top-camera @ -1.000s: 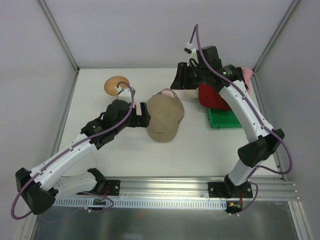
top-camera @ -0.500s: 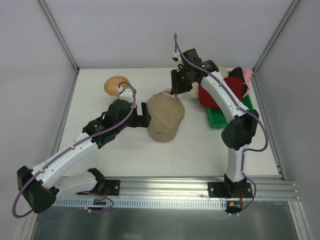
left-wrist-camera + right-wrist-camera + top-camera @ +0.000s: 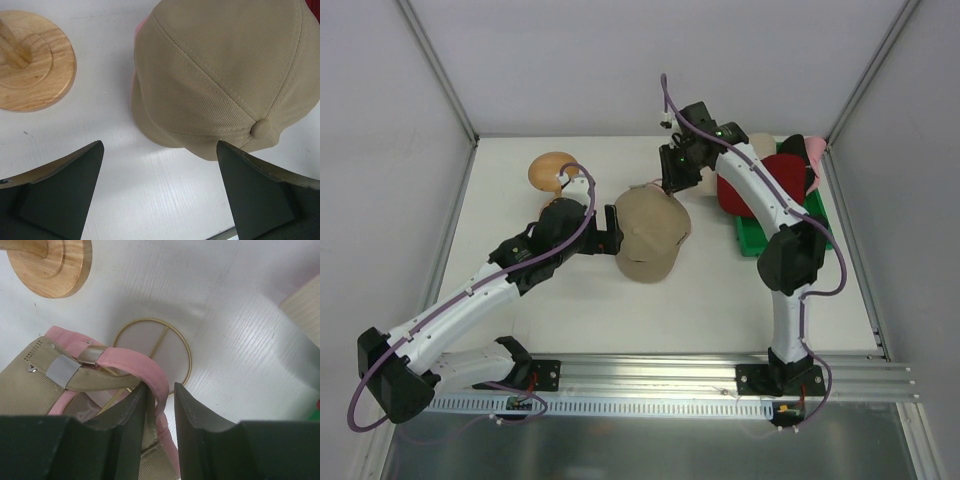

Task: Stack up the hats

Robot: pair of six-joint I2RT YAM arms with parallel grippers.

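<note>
The tan cap (image 3: 650, 235) is sitting near the middle of the white table (image 3: 570, 310). It is one soft dome of ribbed cloth stitched in panels, with a single covered button (image 3: 263, 131) at its crown. A sliver of pink cloth is showing under its edge. At its back, one tan strap is ending in a metal buckle (image 3: 92, 355), and one flat pink strap (image 3: 132, 362) is looping out below it. Beneath lies one thin gold wire ring (image 3: 161, 338) with a spoke across it.

The left gripper (image 3: 160, 195) is hanging just beside the cap with its two dark fingers spread wide, holding nothing. The right gripper (image 3: 161, 389) is standing at the cap's far edge, fingers drawn near together with the pink strap running between them. Whether they are actually squeezing it cannot be told.

One red cap (image 3: 788, 178) is resting on a green tray (image 3: 760, 243) at the right. One round, smooth-grained wooden stand (image 3: 550, 168) is standing at the far left.
</note>
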